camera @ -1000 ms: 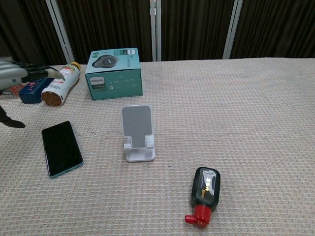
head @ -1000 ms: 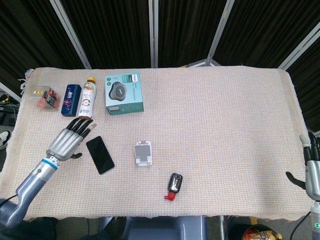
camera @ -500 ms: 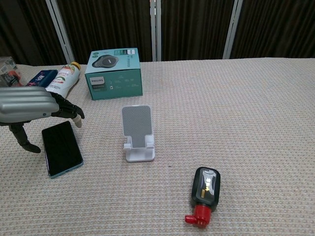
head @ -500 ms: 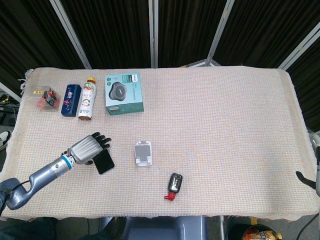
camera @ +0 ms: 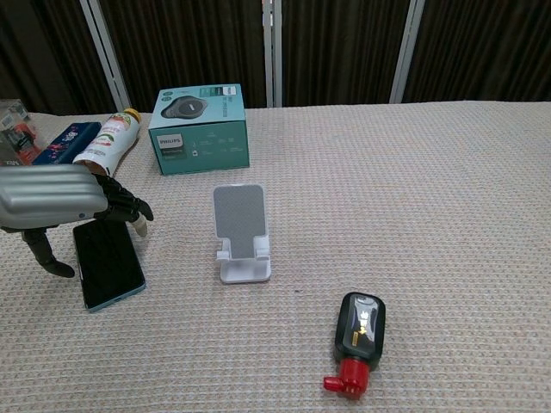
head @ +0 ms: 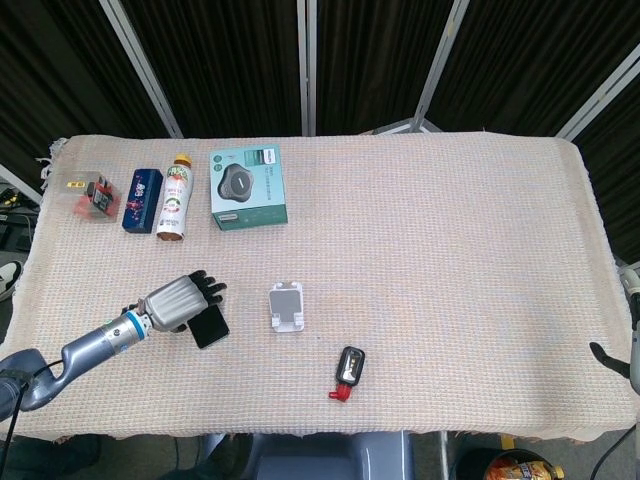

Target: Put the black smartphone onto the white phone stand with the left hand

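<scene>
The black smartphone [head: 211,327] [camera: 108,263] lies flat on the woven cloth, left of the white phone stand [head: 286,306] [camera: 241,232], which is upright and bare. My left hand [head: 176,301] [camera: 53,203] hovers over the phone's far end. Its fingers [camera: 129,206] reach past it over the cloth and its thumb hangs off the phone's left edge. Nothing is gripped. Only a sliver of my right hand [head: 628,333] shows at the right edge of the head view, off the table.
Along the back left stand a teal Philips box [head: 248,187] [camera: 200,129], a lying bottle [head: 175,198] [camera: 108,148], a blue pack [head: 142,199] and a clear case [head: 88,193]. A black device with a red cap [head: 347,371] [camera: 357,336] lies near the front.
My left hand has come down from beside the bottle to over the phone, then settled slightly lower onto its far end. The right hand has slid further out of frame.
</scene>
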Tool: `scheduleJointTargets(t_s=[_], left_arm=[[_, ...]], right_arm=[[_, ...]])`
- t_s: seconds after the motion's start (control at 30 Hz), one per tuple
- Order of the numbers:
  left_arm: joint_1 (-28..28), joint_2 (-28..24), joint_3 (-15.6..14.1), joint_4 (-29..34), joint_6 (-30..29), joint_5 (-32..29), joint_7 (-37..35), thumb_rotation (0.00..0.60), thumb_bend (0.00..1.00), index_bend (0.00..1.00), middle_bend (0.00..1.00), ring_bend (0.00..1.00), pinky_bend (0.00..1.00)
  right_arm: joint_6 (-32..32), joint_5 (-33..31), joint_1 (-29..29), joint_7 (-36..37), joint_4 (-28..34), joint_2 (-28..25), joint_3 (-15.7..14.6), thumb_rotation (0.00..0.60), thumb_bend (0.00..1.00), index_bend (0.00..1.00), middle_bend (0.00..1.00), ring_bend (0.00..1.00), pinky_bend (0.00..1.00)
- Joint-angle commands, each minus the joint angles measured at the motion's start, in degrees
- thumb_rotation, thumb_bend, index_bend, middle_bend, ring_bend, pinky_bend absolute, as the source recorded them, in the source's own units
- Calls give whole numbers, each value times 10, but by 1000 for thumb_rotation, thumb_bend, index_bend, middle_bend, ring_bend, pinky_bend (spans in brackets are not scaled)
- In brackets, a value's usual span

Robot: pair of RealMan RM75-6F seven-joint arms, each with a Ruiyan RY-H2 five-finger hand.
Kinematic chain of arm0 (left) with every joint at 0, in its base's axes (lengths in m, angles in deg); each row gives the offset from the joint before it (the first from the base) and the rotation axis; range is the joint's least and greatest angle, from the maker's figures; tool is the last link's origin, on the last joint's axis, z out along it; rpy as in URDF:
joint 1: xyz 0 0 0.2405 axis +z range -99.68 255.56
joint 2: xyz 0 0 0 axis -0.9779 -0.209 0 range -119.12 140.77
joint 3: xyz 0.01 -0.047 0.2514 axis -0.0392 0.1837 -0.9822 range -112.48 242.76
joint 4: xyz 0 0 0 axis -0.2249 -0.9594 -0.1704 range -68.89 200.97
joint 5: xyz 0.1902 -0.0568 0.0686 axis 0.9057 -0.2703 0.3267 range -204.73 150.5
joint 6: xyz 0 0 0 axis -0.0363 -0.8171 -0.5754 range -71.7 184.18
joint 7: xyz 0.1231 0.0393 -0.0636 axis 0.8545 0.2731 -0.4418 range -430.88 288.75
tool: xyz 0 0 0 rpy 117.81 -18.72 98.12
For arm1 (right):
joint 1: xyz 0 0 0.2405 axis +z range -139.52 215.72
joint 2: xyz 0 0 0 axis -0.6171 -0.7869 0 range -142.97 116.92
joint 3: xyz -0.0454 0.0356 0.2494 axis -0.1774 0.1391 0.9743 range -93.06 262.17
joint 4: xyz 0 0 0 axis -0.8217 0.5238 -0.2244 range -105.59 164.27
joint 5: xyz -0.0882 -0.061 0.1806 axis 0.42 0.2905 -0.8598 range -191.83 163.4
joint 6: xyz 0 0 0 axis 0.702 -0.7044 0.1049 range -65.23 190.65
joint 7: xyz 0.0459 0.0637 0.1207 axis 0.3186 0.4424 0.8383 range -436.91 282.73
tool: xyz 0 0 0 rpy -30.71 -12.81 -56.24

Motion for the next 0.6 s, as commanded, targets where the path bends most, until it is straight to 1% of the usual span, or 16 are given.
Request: scheduleJointTargets(t_s=[0.03,0.23,0.43,0.5,0.6], left_arm=[[-8,10,-11,-13,6,4,-2,600,0,237,134,180,193],[-11,21,-21,-30,0,4,-8,600,0,236,101,179,193],[-16,34,-27,-45,-3,2,-11,600,0,265,111,181,202],[-17,36,-28,-44,-4,-1,-13,600,0,294,140,197,225],[-14,36,-27,-42,-20,-4,-13,600,0,388,285,321,326]], right_arm=[[0,-1,0,0,-1,0,0,600,0,0,0,0,0],[-2,-4,1,2,-2,0,1,600,0,0,0,0,0],[-5,-5,2,4,-3,0,0,600,0,0,0,0,0],[-5,-5,1,5,-2,-1,0,600,0,0,0,0,0],[-4,-5,1,7,-1,-2,-1,600,0,0,0,0,0]])
